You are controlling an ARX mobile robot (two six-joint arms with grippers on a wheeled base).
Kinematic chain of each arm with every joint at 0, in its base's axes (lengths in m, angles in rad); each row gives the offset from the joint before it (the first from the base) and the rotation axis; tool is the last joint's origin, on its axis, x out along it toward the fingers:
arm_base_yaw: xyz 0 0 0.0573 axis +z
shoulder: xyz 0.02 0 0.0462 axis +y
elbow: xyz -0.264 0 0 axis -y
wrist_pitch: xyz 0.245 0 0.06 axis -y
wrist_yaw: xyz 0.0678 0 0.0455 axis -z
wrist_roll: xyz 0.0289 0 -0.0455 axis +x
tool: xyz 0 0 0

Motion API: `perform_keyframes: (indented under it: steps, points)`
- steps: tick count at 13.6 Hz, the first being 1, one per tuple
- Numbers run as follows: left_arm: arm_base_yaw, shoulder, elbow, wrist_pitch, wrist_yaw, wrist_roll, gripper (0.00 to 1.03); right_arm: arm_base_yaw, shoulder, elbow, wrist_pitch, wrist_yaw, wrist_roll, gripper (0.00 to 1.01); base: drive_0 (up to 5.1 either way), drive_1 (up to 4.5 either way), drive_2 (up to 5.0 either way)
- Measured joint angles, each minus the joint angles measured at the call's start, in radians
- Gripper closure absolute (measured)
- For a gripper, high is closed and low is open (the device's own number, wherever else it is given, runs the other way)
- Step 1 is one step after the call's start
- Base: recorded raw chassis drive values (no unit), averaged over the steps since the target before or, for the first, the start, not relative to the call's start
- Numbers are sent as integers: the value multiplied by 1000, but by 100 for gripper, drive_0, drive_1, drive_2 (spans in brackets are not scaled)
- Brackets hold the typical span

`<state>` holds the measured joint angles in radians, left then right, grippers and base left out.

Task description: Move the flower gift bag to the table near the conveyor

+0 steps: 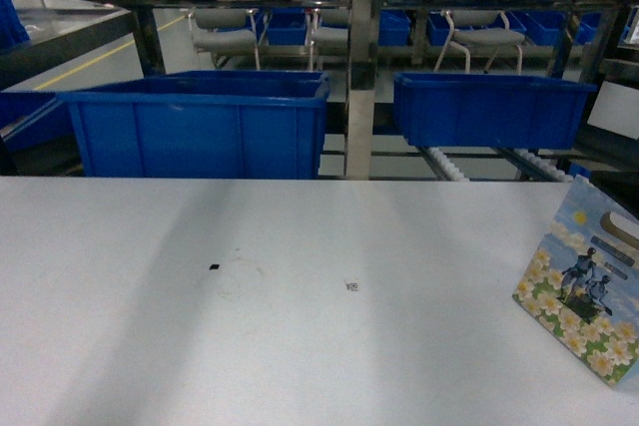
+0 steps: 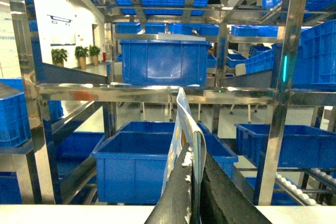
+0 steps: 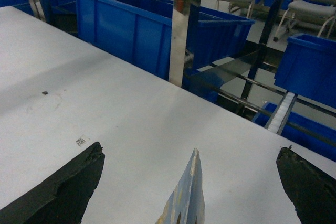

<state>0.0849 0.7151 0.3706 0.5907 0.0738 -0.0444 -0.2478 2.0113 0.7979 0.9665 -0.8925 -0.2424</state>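
On the left of the head view a large blue bin [image 1: 205, 125] sits behind the far edge of the white table [image 1: 250, 286]. A smaller blue bin [image 1: 489, 107] rests to its right on the conveyor [image 1: 449, 162], whose white rollers show beneath it. At the far right edge of the table stands the flower gift bag [image 1: 584, 286] – upright, slightly tilted, printed with daisies and two figures.

The left wrist view shows the left gripper [image 2: 194, 192] pressed together on a thin, card-like printed edge [image 2: 184, 129] that rises between its dark fingers [image 2: 173, 203]; what that edge belongs to I cannot tell.

In the right wrist view the right gripper [image 3: 191, 182] is spread wide – one finger at each lower corner – with the top edge of the bag [image 3: 189, 192] between them, touching neither.
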Motion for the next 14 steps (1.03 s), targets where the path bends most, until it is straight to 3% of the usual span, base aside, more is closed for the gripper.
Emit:
perform_keyframes:
  steps: [2, 4, 5, 6, 8, 11, 12, 14]
  points:
    - [0, 0, 0, 0, 0, 0, 101, -2, -71, -61, 49, 80, 61, 3, 0, 0, 0]
    - [0, 0, 0, 0, 0, 0, 101, -24, -195, -130, 65, 220, 121, 3, 0, 0, 0]
    - [0, 0, 0, 0, 0, 0, 101, -41, -266, -169, 59, 296, 124, 3, 0, 0, 0]
    - [0, 0, 0, 0, 0, 0, 101, -58, -340, -203, 12, 341, 137, 3, 0, 0, 0]
    - [0, 0, 0, 0, 0, 0, 101, -57, -499, -274, -89, 361, 146, 3, 0, 0, 0]
    - [0, 0, 0, 0, 0, 0, 101, -1, -776, -408, -235, 442, 154, 3, 0, 0, 0]
    - [0, 0, 0, 0, 0, 0, 101, 7, -865, -444, -304, 483, 153, 3, 0, 0, 0]
    - [0, 0, 0, 0, 0, 0, 101, -2, -1002, -521, -385, 501, 135, 3, 0, 0, 0]
